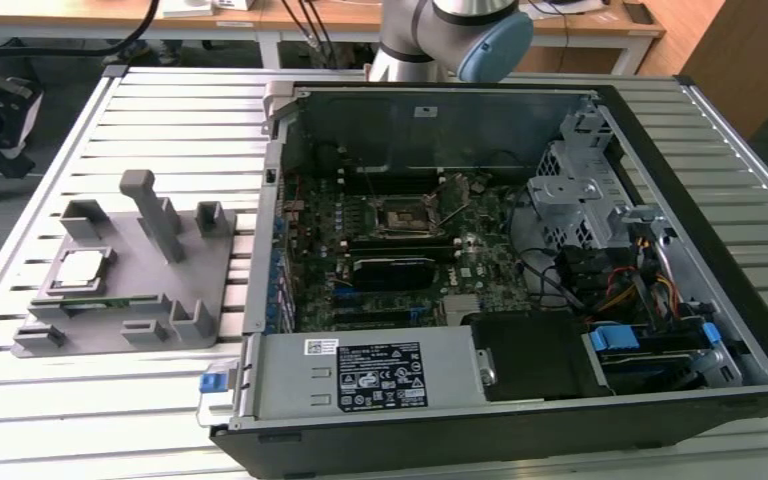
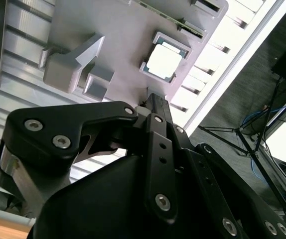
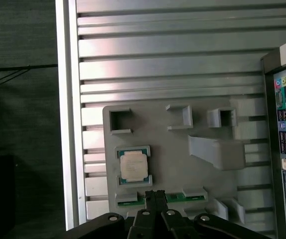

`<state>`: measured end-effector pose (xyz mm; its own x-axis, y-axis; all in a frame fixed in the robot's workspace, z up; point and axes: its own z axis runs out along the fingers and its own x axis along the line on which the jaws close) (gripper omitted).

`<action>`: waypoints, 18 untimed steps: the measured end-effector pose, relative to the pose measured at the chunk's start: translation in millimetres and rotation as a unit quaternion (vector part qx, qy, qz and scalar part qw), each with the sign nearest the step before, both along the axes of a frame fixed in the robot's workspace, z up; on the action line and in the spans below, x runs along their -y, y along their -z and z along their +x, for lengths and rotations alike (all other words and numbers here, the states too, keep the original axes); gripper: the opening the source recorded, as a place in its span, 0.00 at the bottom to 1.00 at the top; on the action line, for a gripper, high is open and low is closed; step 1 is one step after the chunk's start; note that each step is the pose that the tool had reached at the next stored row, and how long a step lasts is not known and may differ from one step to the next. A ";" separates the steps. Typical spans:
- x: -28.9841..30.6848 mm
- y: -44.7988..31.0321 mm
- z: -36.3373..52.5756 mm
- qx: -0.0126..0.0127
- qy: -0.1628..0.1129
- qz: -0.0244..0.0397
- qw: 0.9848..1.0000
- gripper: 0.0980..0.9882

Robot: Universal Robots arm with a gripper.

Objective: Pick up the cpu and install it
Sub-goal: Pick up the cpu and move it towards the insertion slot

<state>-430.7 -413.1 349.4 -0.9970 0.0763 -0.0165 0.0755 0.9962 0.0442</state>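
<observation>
On the exterior view's left, the cpu (image 1: 81, 267) lies flat in its pocket on the grey fixture (image 1: 157, 300), on the slatted table (image 1: 117, 420). In the first wrist view my gripper (image 3: 154, 195) points down at the fixture, fingers pressed together and empty. Rightward sits the open computer case (image 1: 491, 440); its power supply (image 1: 371, 375) carries a printed label.

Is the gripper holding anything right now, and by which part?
Nothing is held. The cpu lies in the grey fixture, with the gripper clear of it.
</observation>
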 end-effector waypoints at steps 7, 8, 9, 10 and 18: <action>0.1 3.8 0.0 0.000 0.000 0.000 1.000 0.01; 0.1 4.5 0.0 0.000 0.000 0.000 1.000 0.01; 0.1 5.3 0.0 0.000 0.000 0.000 1.000 0.01; 0.1 5.9 0.0 0.000 0.000 0.000 1.000 0.01; 0.8 11.0 0.2 0.000 0.000 0.000 1.000 0.02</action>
